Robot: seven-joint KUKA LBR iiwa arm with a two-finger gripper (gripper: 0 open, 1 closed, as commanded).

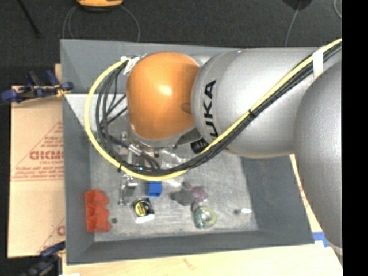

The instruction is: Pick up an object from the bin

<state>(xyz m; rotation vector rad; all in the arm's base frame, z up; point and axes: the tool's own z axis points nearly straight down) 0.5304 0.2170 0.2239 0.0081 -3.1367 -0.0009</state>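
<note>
Grey metal bin [76,177]: its upper floor is hidden beneath the orange wrist cover [161,94] and looped cables [102,125].

At far left lies a red ridged plastic block [97,211], up against the wall. To its right the gripper [125,190] stands low over the floor, a metallic part largely masked by the wrist; spread or closed cannot be told, and nothing is seen held.

Just beside it on the right sits a small blue block [154,188], and below that a round black-and-yellow item [144,209], kind unclear. Further right are a grey-and-purple lump [191,195], indistinct, a glassy round piece [203,217], and a small white scrap [245,211].
</note>
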